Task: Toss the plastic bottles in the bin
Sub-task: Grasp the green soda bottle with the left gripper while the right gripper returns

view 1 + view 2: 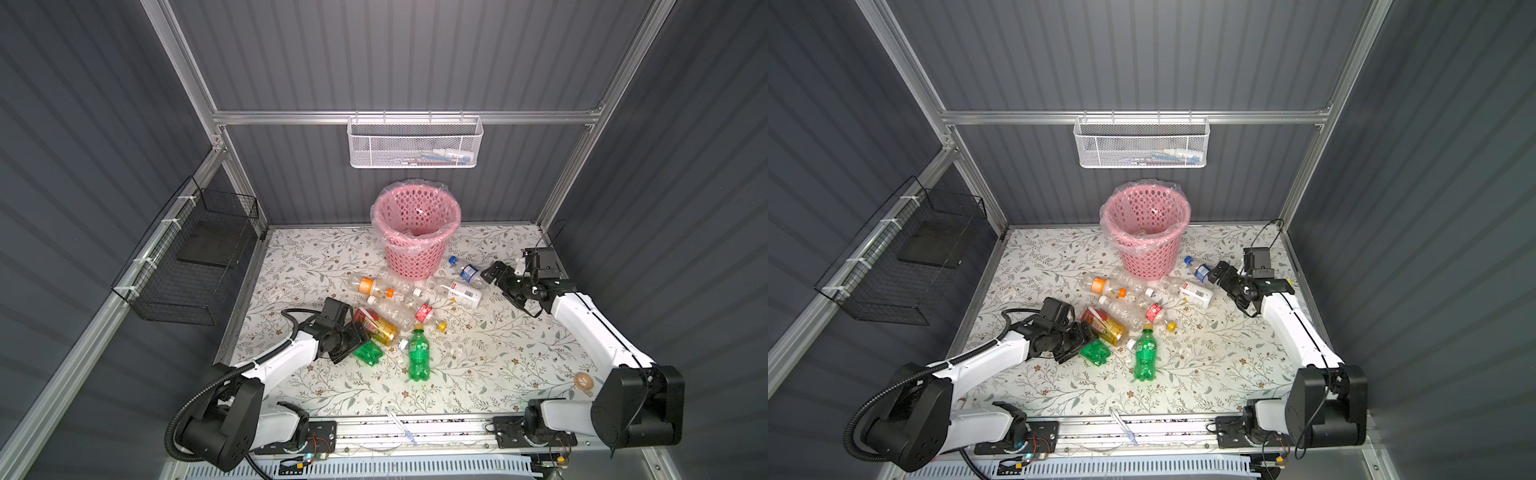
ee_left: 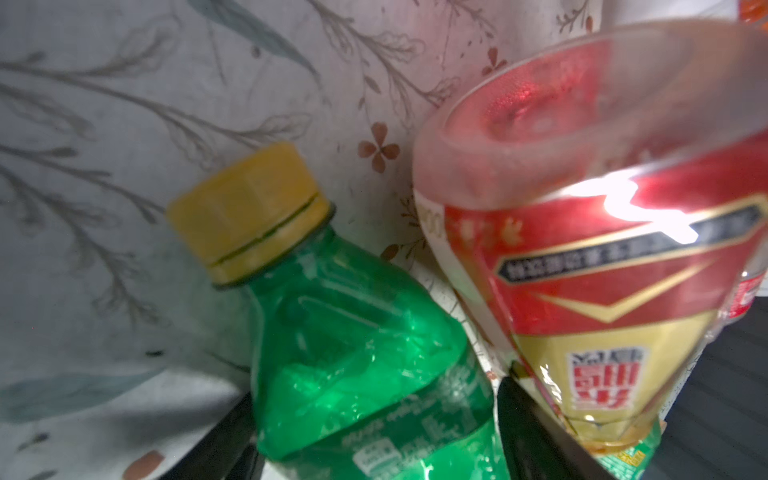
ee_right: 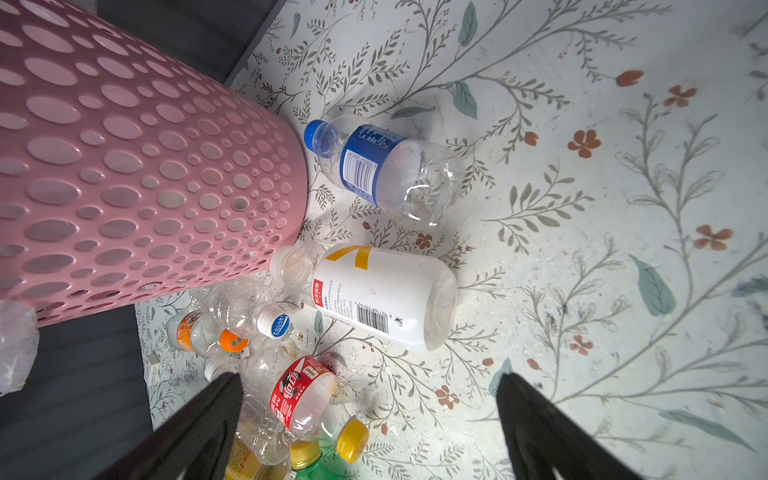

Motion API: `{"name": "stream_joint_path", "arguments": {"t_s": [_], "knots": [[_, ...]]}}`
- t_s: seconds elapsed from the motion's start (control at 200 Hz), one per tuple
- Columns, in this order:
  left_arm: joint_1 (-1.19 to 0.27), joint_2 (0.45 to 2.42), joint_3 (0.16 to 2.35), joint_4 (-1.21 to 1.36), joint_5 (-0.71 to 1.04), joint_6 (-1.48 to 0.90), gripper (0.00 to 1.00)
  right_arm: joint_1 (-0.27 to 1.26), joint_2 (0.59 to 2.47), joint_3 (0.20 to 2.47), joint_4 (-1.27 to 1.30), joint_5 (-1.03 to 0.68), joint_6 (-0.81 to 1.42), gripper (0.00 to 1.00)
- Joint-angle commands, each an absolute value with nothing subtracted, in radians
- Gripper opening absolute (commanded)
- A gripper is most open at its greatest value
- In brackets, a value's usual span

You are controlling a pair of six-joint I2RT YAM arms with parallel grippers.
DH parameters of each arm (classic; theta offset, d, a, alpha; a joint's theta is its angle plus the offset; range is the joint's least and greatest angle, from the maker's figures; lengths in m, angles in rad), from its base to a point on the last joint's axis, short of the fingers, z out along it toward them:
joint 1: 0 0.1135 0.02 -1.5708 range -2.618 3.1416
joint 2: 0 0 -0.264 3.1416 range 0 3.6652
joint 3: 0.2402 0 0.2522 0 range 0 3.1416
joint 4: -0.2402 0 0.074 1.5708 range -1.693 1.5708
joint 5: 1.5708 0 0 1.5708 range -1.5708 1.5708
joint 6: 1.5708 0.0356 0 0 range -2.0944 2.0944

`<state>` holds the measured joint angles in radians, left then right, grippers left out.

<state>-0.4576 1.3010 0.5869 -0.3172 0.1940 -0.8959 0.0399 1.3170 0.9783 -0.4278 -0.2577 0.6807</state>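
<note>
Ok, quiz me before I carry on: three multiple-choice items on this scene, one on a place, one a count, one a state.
1. Where is the blue-capped bottle?
A) lying on the table beside the bin
B) inside it
C) upright at the front edge

2. How many green bottles are on the table?
A) one
B) two
C) four

3. How is the right tool?
A) shut on a bottle
B) out of view
C) open, empty

Answers:
1 A: in both top views it lies by the bin's base.
2 B: there is a whole green bottle and a crushed green bottle.
3 C: the right wrist view shows its jaws wide apart, gripping nothing.
</note>
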Motion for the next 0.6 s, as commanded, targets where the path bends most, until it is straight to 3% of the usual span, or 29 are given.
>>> {"name": "stream_joint_path", "arguments": {"t_s": [0.0, 0.255, 0.595], "knots": [[-0.462, 1.333, 0.589, -0.371, 0.184, -0.848, 0.78, 0.032, 1.300, 0.958, -0.407, -0.252, 0.693, 0.98], [-0.461, 1.305, 0.591, -0.459, 0.143, -0.785, 0.64, 0.028, 1.309, 0.955, -0.394, -0.265, 0.696, 0.98], [-0.338, 1.163, 0.563, -0.580, 0.094, -0.683, 0.59, 0.026, 1.320, 0.966, -0.394, -0.294, 0.703, 0.97]]}}
